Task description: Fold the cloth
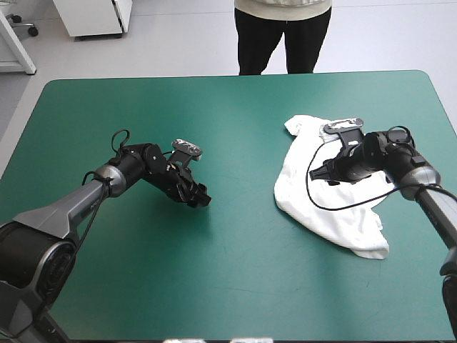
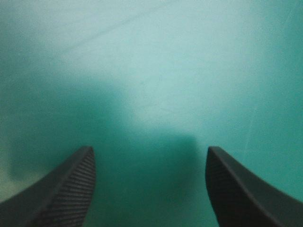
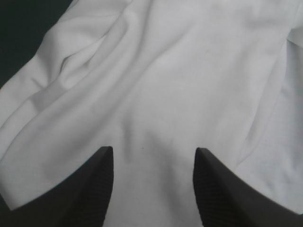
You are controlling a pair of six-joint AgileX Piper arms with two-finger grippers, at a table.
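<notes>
Two hands are out over the bench and neither has hold of anything, so you are at the very start of the fold. The T-shirt lies as a loose, rumpled heap on the right half of the teal-green cover, not yet spread flat. Your right hand hangs low over the middle of that heap, its black fingers standing well apart with white fabric between and ahead of them. You cannot tell from the wrist view whether the tips touch it. Your left hand is likewise wide open over bare cover left of the bench's centre, well apart from the T-shirt, with nothing in its grasp. Judging from this, the next move calls for choosing an edge or corner rather than the bunched middle and closing the right hand on it. You then bring the left hand across to take a second point, so the T-shirt can be drawn out flat before any fold is made.
</notes>
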